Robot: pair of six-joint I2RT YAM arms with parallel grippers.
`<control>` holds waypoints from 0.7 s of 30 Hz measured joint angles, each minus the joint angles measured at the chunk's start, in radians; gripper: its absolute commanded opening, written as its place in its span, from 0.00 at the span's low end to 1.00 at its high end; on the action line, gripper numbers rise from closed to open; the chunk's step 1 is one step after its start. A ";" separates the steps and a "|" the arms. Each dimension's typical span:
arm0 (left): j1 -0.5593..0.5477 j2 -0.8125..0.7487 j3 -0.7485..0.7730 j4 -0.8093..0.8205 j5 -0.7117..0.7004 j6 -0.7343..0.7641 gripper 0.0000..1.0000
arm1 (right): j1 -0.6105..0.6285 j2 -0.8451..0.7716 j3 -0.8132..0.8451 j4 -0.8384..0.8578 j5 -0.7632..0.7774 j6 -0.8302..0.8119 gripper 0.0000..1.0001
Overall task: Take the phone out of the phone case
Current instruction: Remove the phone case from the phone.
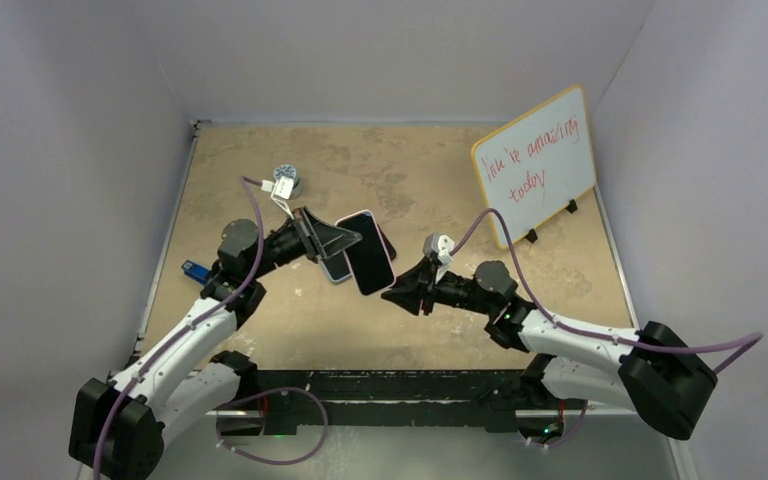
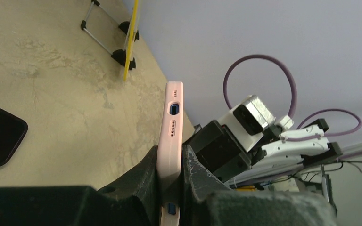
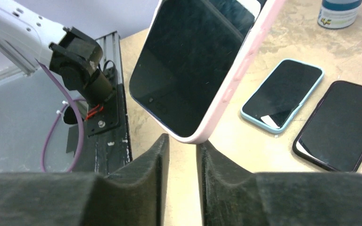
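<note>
A white, yellow-framed whiteboard (image 1: pixel 537 165) with red handwriting is seen propped at the far side of a sandy, mottled tabletop (image 1: pixel 410 170). Well to the left-arm side of the whiteboard and nearer the arm bases, a pale pink rubbery phone case (image 2: pixel 170 122) is held in the air above the tabletop. A black-screened phone (image 3: pixel 188 61) is seated inside it and has not yet been taken out. The case is clamped by the left gripper (image 2: pixel 170 176), whose jaws are closed down to the thickness of the case, one pad pressed on each broad face. Its port end is left jutting free beyond the fingers. It appears to be held up this way so that the screen and a free corner are offered to the other arm for prying. The right gripper (image 3: pixel 183 153) is set just below that lower corner of the case, between the case and the arm bases. Its dark fingers (image 3: pixel 146 160) are parted by only a narrow gap and nothing is gripped. Whether the corner touches the fingertips cannot be told. On the tabletop beneath the raised case, also on the left-arm side of the whiteboard, a light-blue-cased phone (image 3: pixel 283 94) and a dark-cased phone (image 3: pixel 339 125) are laid face up, side by side.
</note>
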 measured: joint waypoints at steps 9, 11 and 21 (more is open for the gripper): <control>0.008 -0.003 0.180 -0.261 0.201 0.272 0.00 | -0.003 -0.095 0.028 -0.105 -0.021 -0.019 0.60; 0.009 -0.003 0.204 -0.297 0.232 0.322 0.00 | -0.003 -0.094 0.045 -0.128 -0.037 -0.027 0.60; 0.010 -0.001 0.228 -0.347 0.338 0.399 0.00 | -0.004 -0.022 0.147 -0.182 -0.154 -0.070 0.52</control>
